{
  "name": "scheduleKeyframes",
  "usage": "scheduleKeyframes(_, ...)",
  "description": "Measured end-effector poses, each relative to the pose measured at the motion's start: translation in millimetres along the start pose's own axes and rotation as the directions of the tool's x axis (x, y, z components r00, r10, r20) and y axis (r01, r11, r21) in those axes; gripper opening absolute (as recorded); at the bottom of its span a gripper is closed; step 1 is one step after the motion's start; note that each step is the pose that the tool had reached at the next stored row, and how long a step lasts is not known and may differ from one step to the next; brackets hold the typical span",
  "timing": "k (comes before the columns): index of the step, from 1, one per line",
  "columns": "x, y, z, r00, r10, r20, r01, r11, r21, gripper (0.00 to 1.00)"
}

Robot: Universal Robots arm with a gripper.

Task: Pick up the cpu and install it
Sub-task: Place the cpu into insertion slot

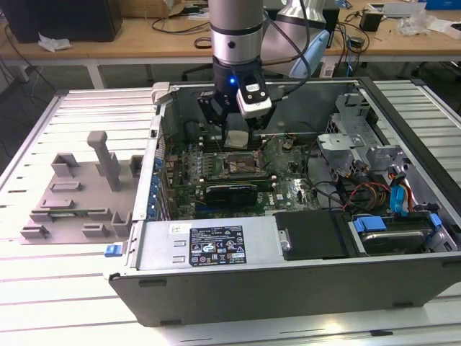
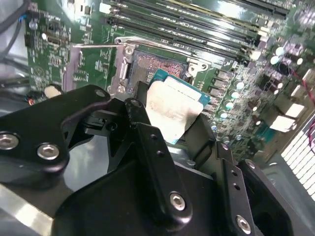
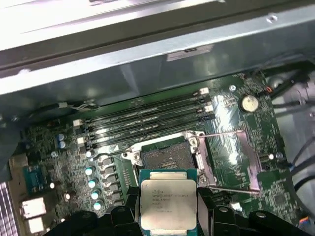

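i am hanging my black pincer [image 1: 232, 130] inside the open grey metal computer case [image 1: 288, 274], low over the green motherboard [image 3: 236, 123]. directly below me the dark square metal-framed socket [image 3: 170, 157] is lying bare, and its silver hinged frame [image 3: 231, 160] is standing swung open to one side, so the seat is giving clear room from above. just beyond the socket the long black memory slots [image 3: 147, 115] are running side by side, hemming that edge. behind them the grey sheet-metal case wall [image 3: 147, 59] is rising and closing off the far side. in the exterior view, well apart on that view's left, a grey plastic tray with moulded blocks [image 1: 72, 194] is sitting outside the case on the white slatted table [image 1: 43, 288].

i am gripping the small flat square cpu [image 3: 168, 204] with the silvery-white metal top and thin blue-green rim. my fingers [image 2: 137, 118] are pressing in on two opposite edges, narrowed to the chip's width. the cpu is hanging between them, near the socket but apart from it, not seated.
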State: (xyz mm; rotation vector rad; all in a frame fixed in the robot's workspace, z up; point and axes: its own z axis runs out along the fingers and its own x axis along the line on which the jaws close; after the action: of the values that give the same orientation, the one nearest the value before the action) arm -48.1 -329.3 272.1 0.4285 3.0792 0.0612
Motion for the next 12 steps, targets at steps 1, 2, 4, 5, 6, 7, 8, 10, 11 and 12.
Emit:
scheduleKeyframes(1,0.0,0.0,0.1,0.9998,0.021,0.0009,-0.021,0.9998,0.0006,0.55)
scheduleKeyframes(2,0.0,0.0,0.2,0.9993,0.038,0.0017,-0.038,0.9993,0.0010,0.55)
scheduleKeyframes(4,0.0,0.0,0.4,0.9965,0.083,0.0037,-0.083,0.9965,0.0020,0.55)
scheduleKeyframes(5,0.0,0.0,0.5,0.9951,0.099,0.0044,-0.099,0.9951,0.0024,0.55)
scheduleKeyframes(6,0.0,0.0,0.5,0.9933,0.115,0.0052,-0.115,0.9933,0.0028,0.55)
scheduleKeyframes(7,0.0,0.0,0.6,0.9914,0.131,0.0059,-0.131,0.9914,0.0031,0.55)
scheduleKeyframes(8,0.0,0.0,0.7,0.9892,0.147,0.0067,-0.147,0.9892,0.0035,0.55)
scheduleKeyframes(10,0.0,0.0,1.0,0.9803,0.197,0.0091,-0.197,0.9803,0.0044,0.55)
scheduleKeyframes(11,0.0,-0.1,1.2,0.9704,0.241,0.0113,-0.241,0.9704,0.0052,0.55)
scheduleKeyframes(12,0.0,-0.1,1.4,0.9626,0.271,0.0127,-0.271,0.9627,0.0055,0.55)
